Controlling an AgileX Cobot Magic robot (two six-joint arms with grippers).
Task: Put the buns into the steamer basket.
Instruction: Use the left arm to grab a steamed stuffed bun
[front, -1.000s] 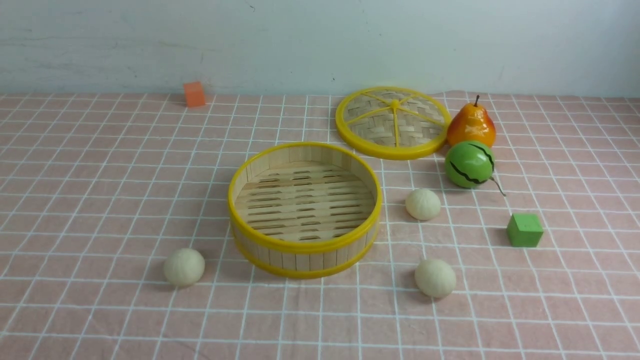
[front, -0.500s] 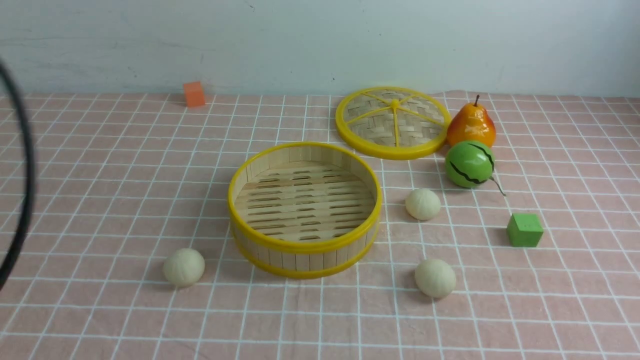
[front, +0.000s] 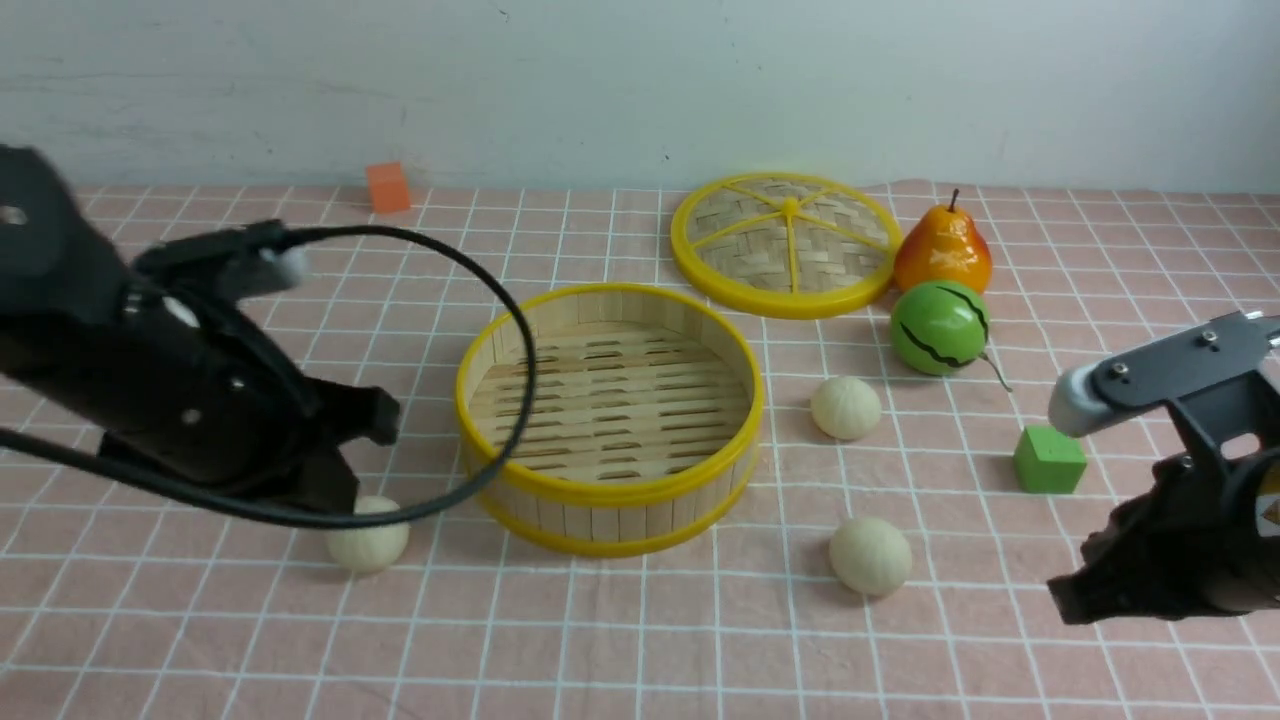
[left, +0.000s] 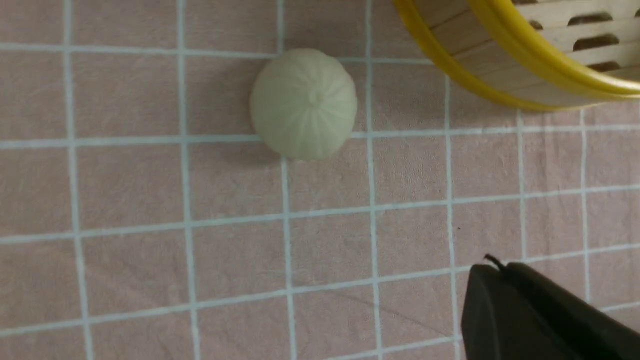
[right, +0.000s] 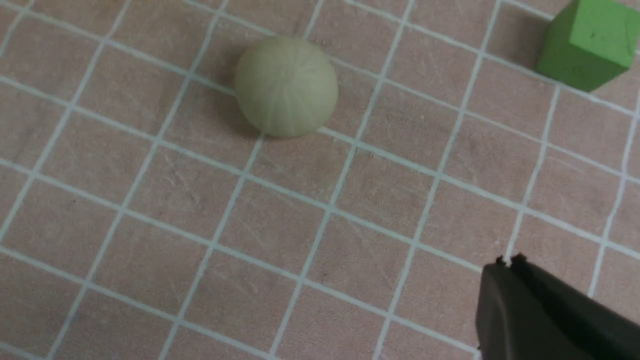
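Note:
The steamer basket (front: 606, 491) stands empty mid-table. Three cream buns lie on the cloth: one left of the basket (front: 372, 549), one at its front right (front: 870, 556), one to its right (front: 846, 408). My left gripper (front: 338, 492) hangs well above and a little in front of the left bun, shut and empty. In the left wrist view its closed tips (left: 495, 267) are apart from the bun (left: 303, 104), with the basket wall (left: 480, 70) nearby. My right gripper (front: 1072, 598) is shut and empty, right of the front-right bun. The right wrist view shows its tips (right: 507, 265) away from that bun (right: 286, 86).
A flat woven lid (front: 787, 245), an orange pear (front: 942, 250) and a green striped melon ball (front: 938, 328) sit at the back right. A green cube (front: 1048, 460) lies near my right arm, and an orange cube (front: 388, 188) by the wall. The left arm's black cable (front: 524, 400) loops over the basket's left rim.
Both arms have come into the front view, the left one down over the left bun, the right one low at the right edge. The objects have not moved.

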